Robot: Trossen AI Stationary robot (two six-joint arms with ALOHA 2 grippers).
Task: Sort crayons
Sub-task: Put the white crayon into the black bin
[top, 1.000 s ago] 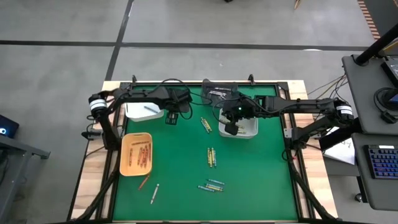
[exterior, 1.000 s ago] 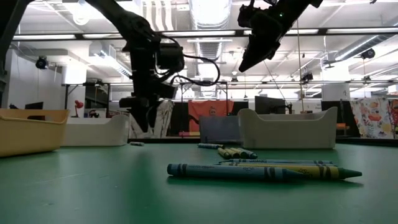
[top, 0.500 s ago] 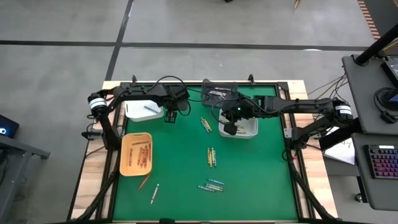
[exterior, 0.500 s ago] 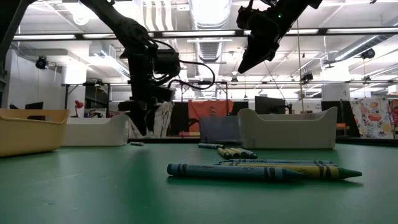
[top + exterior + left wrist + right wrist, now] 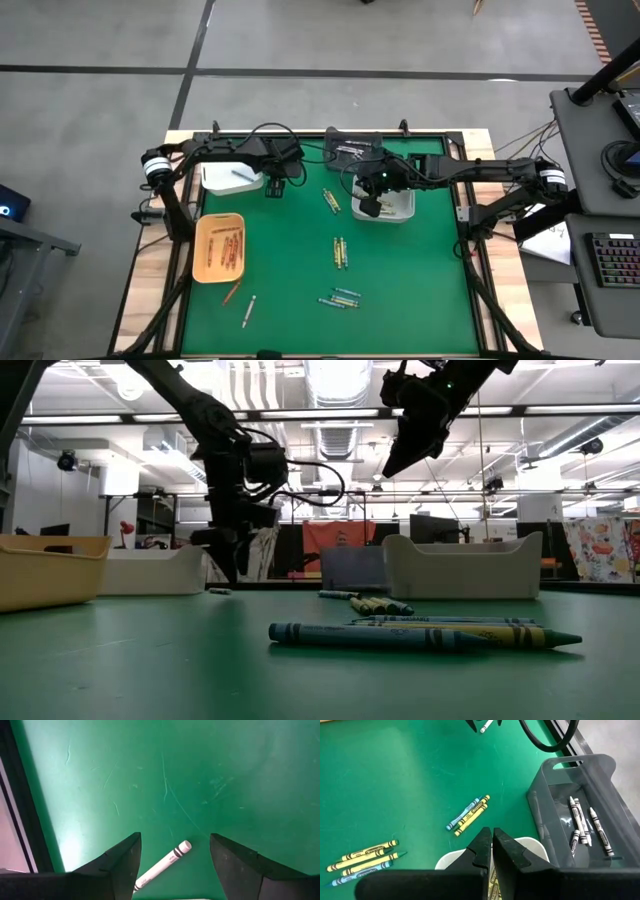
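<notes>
White crayon [image 5: 162, 865] lies between the spread left claw [image 5: 175, 862] fingers, untouched.

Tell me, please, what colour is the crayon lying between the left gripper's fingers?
White crayon, with black bands near its end; the left wrist view shows it best.

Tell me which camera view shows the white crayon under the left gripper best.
The left wrist view: the white crayon lies on the green mat between the open left gripper fingers, its black bands clear. The right wrist view shows only its tip at the edge. In the high view the gripper covers it. The low view shows a small sliver.
</notes>
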